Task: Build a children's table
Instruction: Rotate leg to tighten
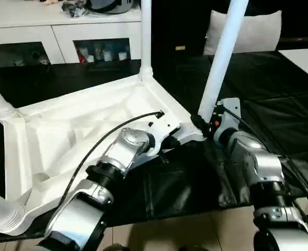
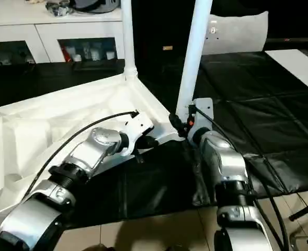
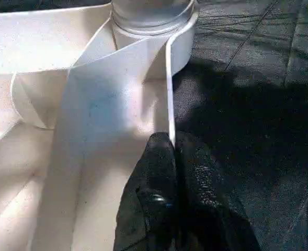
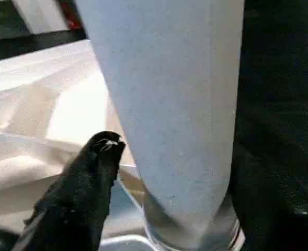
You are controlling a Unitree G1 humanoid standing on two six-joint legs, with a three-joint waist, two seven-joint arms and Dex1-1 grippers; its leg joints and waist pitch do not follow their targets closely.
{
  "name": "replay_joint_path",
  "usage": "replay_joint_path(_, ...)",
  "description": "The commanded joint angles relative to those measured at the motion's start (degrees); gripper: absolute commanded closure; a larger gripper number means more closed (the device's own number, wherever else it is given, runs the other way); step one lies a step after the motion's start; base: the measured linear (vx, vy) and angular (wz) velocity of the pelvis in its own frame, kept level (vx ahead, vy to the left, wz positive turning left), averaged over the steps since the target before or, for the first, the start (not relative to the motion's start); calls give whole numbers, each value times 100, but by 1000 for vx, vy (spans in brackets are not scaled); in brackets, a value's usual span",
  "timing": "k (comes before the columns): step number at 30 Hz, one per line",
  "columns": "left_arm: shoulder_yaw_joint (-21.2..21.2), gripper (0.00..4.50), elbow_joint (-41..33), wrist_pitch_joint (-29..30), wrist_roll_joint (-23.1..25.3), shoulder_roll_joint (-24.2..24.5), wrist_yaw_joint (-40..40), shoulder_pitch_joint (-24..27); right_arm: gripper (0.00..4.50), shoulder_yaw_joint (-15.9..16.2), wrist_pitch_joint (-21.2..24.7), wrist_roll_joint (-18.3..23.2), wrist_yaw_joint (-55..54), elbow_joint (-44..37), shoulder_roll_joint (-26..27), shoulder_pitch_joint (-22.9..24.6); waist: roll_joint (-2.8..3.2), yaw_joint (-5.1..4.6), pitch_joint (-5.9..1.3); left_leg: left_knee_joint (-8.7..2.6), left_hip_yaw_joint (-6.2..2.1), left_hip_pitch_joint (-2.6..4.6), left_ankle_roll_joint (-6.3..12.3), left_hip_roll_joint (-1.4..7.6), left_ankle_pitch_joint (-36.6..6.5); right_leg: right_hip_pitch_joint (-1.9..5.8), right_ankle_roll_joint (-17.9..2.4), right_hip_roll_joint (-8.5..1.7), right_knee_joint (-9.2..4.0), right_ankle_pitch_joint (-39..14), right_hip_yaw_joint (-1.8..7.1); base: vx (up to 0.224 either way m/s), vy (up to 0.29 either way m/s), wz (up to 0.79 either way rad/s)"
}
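On near-right rim of upturned table top [image 1: 91,112]: left gripper [image 3: 170,144] pinched on rim edge. Right gripper [image 4: 164,172] fingers apart around corner leg [image 1: 223,63]; black mat [image 1: 279,99] open to right.

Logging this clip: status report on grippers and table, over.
Left gripper shut on the table top rim. Right gripper around the near-corner leg, jaws apart. Four legs seated. Nothing in the way.

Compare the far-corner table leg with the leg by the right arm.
The long white plastic far-corner leg stands straight up; the white plastic leg by the right arm leans rightward. The far-corner leg stands clear of both arms; the other rises right against the right arm. Both are round, in sockets of the upturned white plastic table top.
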Motion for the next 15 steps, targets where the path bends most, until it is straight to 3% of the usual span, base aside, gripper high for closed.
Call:
replay_joint_path(1,-94,450,-145,-386,59,156,-157,11,87,273,-74,218,660,-168,-76,186,-90,74,-421,-354,-170,53,395,276,-1143,309,-1022,-458,-487,-1650,248,0,0,0)
replay_joint_path(5,-203,450,-125,-867,57,496,-666,125,87,284,-312,328,1438,-384,-587,399,-86,125,-420,-352,-160,57,470,299,-1059,306,-1032,-439,-472,-1518,247,0,0,0)
replay_joint_path(7,-240,450,-115,-991,49,645,-879,177,62,290,-377,384,1801,-499,-823,484,-74,143,-417,-364,-167,58,461,314,-1089,305,-1044,-444,-458,-1528,248,0,0,0)
replay_joint_path(11,-386,450,-80,-1761,-81,1022,-1741,318,62,363,-830,417,2757,-587,-1363,654,-69,208,-408,-376,-164,87,403,342,-1230,281,-1004,-449,-473,-1697,261,0,0,0)
replay_joint_path(15,-528,450,7,-2295,-116,1264,-2311,340,62,524,-924,616,3680,-630,-1727,767,-63,278,-398,-372,-147,104,399,361,-1351,265,-1048,-451,-469,-1766,259,0,0,0)
